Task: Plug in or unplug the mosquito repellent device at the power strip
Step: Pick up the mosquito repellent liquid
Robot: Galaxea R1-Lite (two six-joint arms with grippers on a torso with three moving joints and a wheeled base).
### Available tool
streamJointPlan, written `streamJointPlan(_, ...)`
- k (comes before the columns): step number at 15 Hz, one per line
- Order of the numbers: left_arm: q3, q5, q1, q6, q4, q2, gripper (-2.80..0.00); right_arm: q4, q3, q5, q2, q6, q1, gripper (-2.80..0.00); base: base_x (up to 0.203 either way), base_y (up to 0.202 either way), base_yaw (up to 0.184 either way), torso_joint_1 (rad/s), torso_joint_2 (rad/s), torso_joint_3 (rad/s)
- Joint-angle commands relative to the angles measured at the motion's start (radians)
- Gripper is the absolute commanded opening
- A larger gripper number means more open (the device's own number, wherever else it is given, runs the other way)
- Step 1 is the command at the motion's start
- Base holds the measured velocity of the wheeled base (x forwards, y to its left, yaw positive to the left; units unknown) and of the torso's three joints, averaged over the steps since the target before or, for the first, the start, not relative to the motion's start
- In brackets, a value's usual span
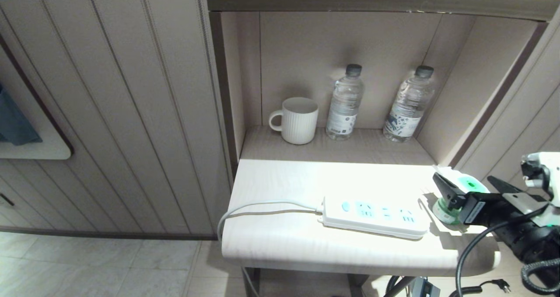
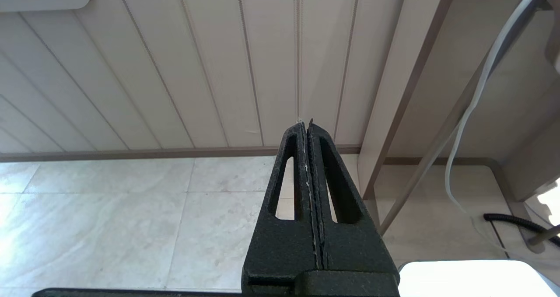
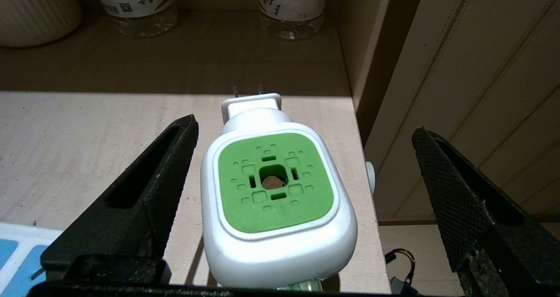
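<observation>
Standing on the bench (image 1: 280, 244) near its right edge, the mosquito repellent device (image 3: 275, 200) rests unplugged, its white head with the green centre facing up and its two prongs pointing toward the shelf at the back. The right hand (image 3: 302, 192) is spread wide, one finger on each side of the device with a gap on both sides, grasping nothing. Just beside the device, toward the robot's left, lies the power strip (image 1: 376, 214), flat on the bench, its white cord (image 1: 258, 209) running off the left edge. All three sockets are free. A white mug (image 1: 298, 120) and two water bottles (image 1: 345, 102) stand on the shelf behind. The left hand (image 2: 308, 165) hangs low over the tiled floor (image 2: 109, 222), its fingers pressed together, empty.
</observation>
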Motion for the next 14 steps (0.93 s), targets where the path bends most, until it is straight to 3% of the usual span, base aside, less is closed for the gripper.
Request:
streamJointPlan(1, 0.0, 0.0, 0.0, 0.0, 0.001, 0.0, -2.8, -0.005, 0.005, -0.002, -0.008, 0.002, 0.01, 0.0, 0.0, 0.0, 0.0, 0.0, 0.0, 0.0)
streamJointPlan(14, 0.0, 0.0, 0.0, 0.0, 0.001, 0.0, -2.8, -0.007, 0.008, 0.002, 0.031, 0.018, 0.006, 0.0, 0.0, 0.0, 0.0, 0.0, 0.0, 0.0)
